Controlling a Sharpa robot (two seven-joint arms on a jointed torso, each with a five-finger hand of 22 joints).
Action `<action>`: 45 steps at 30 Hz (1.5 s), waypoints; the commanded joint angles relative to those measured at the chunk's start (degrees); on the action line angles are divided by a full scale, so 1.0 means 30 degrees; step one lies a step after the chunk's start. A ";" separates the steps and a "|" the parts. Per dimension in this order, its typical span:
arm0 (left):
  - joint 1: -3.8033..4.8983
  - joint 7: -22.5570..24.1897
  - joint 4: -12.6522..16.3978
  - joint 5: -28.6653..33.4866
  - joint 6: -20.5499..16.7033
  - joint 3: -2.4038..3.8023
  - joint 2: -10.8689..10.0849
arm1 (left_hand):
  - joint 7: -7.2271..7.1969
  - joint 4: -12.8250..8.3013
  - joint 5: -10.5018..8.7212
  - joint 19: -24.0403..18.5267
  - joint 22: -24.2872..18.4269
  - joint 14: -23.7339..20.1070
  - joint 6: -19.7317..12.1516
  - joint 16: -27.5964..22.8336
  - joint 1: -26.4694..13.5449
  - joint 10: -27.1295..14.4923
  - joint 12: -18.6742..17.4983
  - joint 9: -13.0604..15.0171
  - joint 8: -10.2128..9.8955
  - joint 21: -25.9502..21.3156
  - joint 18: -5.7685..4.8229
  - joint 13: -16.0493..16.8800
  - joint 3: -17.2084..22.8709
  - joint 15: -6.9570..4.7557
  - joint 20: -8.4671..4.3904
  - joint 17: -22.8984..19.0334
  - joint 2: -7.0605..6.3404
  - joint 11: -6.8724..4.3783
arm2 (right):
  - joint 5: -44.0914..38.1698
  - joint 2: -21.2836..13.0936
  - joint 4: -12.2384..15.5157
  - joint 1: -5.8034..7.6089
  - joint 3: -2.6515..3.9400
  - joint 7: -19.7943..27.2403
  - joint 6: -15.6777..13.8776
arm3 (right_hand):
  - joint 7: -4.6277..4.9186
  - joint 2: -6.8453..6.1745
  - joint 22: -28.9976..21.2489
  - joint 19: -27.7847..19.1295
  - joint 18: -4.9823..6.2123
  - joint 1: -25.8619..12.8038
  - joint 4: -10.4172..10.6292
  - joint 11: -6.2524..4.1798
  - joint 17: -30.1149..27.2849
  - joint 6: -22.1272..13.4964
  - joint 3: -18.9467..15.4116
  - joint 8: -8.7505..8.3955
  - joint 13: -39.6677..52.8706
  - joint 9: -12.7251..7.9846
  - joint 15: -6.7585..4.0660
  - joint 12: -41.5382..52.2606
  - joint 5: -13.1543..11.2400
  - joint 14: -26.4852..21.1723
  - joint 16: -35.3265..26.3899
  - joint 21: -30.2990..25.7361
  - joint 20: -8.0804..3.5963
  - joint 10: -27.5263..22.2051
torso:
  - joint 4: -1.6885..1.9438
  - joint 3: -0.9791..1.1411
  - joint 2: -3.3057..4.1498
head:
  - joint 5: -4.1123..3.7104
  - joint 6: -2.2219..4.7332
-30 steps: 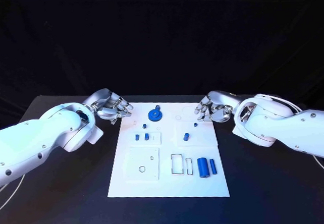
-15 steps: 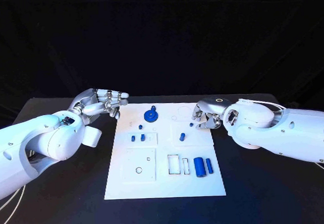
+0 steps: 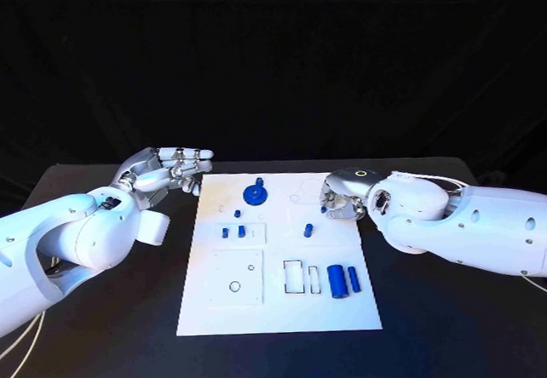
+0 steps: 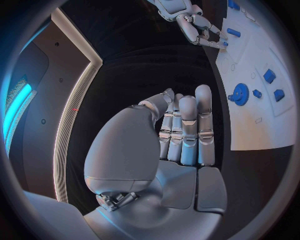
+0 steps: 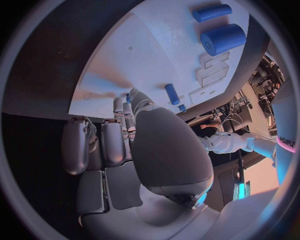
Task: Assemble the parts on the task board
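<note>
I'm seeing the left hand hovering off the task board's far left corner, fingers straight and together, holding nothing; my right hand is curling at its right edge, grasp unclear. Blue parts are lying on the board

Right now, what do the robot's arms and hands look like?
Both arms are fat, smooth white shells with small dark dots on them. The left hand and right hand are silver metal with jointed fingers. The right wrist carries a small ring mark, and thin pale cables run along the right arm and hang under the left arm.
</note>
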 commanded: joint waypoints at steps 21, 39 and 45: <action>0.0006 0.0133 -0.0032 0.0486 0.0332 0.0010 -0.0026 | 0.0141 -0.0212 -0.0013 0.0030 -0.0149 -0.0166 -0.0176 -0.0202 0.0217 -0.0322 0.0266 -0.0085 -0.0133 -0.0290 0.0202 0.0108 -0.0154 -0.0011 0.0046 -0.0204 0.0261 0.0064 | 0.0324 0.0498 -0.0479 -0.0259 -0.0004 0.0459 0.0124 | 0.0046 -0.0728 0.2895 0.0304 -0.0179 -0.0400 -0.0759 -0.0003 0.0128 0.0647 0.3140 -0.0114 -0.1280 -0.0173 0.0020 -0.1034 0.0032 0.0701 0.0310 0.0398 -0.0024 0.1233 | -0.0034 0.0026 0.0004 | 0.0113 -0.0122; 0.0007 -0.0140 -0.0056 0.0466 0.0448 0.0010 -0.0046 | 0.0154 -0.0325 -0.0011 0.0075 -0.0187 -0.0165 -0.0183 -0.0201 0.0337 -0.0370 0.0340 -0.0100 -0.0134 -0.0339 0.0203 0.0137 -0.0154 -0.0009 0.0045 -0.0226 0.0300 0.0071 | 0.0478 0.0588 -0.0486 -0.0306 -0.0002 0.0594 0.0460 | 0.0000 -0.0912 0.2978 0.0347 -0.0196 -0.0636 -0.1131 -0.0060 0.0130 0.0888 0.3679 -0.0014 -0.1434 -0.0159 -0.0003 -0.1103 0.0040 0.0696 0.0341 0.0481 -0.0029 0.1596 | -0.0036 0.0023 0.0000 | 0.0116 -0.0189; 0.0007 -0.0169 -0.0063 0.0452 0.0470 0.0009 -0.0031 | 0.0157 -0.0378 -0.0011 0.0096 -0.0203 -0.0177 -0.0184 -0.0220 0.0396 -0.0397 0.0372 -0.0107 -0.0132 -0.0359 0.0204 0.0149 -0.0146 -0.0009 0.0043 -0.0268 0.0328 0.0073 | 0.0474 0.0686 -0.0581 -0.0358 -0.0002 0.0562 0.0411 | -0.0122 -0.0807 0.3154 0.0496 -0.0260 -0.0791 -0.1442 -0.0202 0.0248 0.1340 0.4039 0.0152 -0.1447 -0.0058 -0.0109 -0.1059 0.0017 0.0732 0.0455 0.0788 -0.0102 0.2095 | -0.0026 0.0029 -0.0009 | 0.0152 -0.0241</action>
